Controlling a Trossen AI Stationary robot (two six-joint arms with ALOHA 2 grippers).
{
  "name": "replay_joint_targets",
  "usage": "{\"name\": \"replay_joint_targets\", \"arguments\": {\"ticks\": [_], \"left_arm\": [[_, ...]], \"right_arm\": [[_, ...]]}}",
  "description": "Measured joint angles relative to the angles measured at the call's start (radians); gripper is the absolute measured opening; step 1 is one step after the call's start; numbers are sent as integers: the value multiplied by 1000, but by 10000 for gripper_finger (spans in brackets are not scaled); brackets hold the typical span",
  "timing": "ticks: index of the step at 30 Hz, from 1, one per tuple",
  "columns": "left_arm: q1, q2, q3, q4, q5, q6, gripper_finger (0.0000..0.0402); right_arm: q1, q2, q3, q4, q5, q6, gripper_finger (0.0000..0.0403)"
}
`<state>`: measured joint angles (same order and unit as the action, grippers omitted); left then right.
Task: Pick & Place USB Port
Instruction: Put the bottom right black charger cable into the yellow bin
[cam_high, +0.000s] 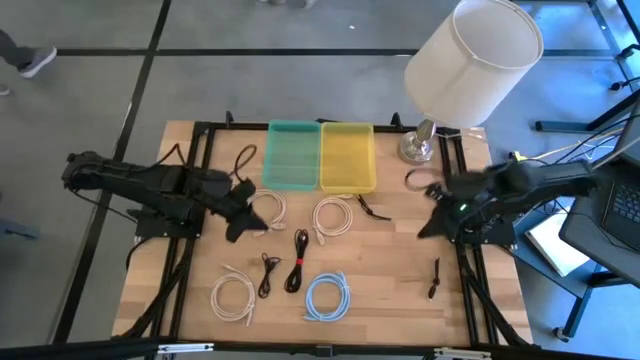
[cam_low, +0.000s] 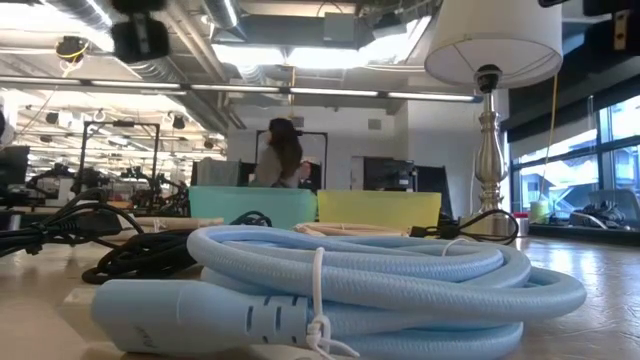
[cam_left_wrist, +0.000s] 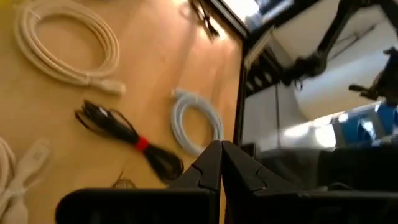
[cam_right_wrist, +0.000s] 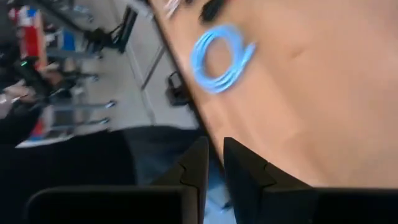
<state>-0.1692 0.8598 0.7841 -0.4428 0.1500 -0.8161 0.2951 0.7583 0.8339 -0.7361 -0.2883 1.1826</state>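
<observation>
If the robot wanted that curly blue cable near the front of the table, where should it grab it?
Probably from straight above, pinching one side of the blue cable ring. It lies flat as an open loop, so one finger can drop into the hollow middle and one outside. The black cable crowds its left, so the right side looks freer.

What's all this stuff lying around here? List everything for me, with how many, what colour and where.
bins: two, teal bin beside yellow bin, at the table's far middle.
white cables: three coils, one near the front left, two just before the bins.
blue cable: one coil, light blue, front middle.
black cables: one with a red tie mid-table, one small beside it, one right of the yellow bin, one front right.
lamp: one, white shade, silver base, far right corner.
table: one, light wood.
people: at least two, in the room behind.
left tool: dark, shut, over the table's left.
right tool: dark, nearly shut, empty, right edge.
</observation>
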Motion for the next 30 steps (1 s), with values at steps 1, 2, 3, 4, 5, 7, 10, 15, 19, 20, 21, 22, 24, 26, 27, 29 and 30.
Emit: {"name": "replay_joint_targets", "arguments": {"ticks": [1,2,3,4,5,7,10,15,19,20,21,22,24,26,27,29,30], "left_arm": [[-32,-4,0,-17,-25,1,3],[-61,-10,0,-42,-51,5,3],[-88,-14,0,-67,-78,7,3],[-114,-18,0,-83,-102,6,3],[-139,-23,0,-94,-127,6,3],[-184,-32,0,-113,-178,22,3],[-237,-41,0,-128,-279,77,3],[-300,-47,0,-137,-485,199,3],[-314,-51,0,-138,-549,262,3],[-314,-54,0,-139,-550,273,3],[-314,-57,0,-137,-552,279,3],[-314,-61,0,-137,-552,286,3],[-314,-68,0,-137,-552,287,3],[-314,-77,0,-135,-551,280,3],[-314,-83,0,-136,-551,280,3],[-314,-88,0,-126,-552,280,3],[-314,-90,0,-129,-552,280,3]], "right_arm": [[49,28,-24,54,10,42,55],[99,57,-41,87,28,80,55],[146,91,-53,117,46,127,55],[195,128,-57,137,61,178,55],[244,166,-58,139,76,238,55],[346,246,-40,126,116,357,55],[500,372,15,109,231,551,52],[667,599,103,-35,401,900,33],[686,730,132,-135,534,1090,20],[667,751,136,-151,493,1090,19],[650,768,136,-177,479,1087,20],[638,779,135,-197,479,1083,22],[618,779,135,-223,454,1056,33],[603,755,135,-280,377,996,49],[597,735,135,-314,323,972,60],[592,684,135,-363,247,950,84],[592,662,135,-379,233,948,97]]}}
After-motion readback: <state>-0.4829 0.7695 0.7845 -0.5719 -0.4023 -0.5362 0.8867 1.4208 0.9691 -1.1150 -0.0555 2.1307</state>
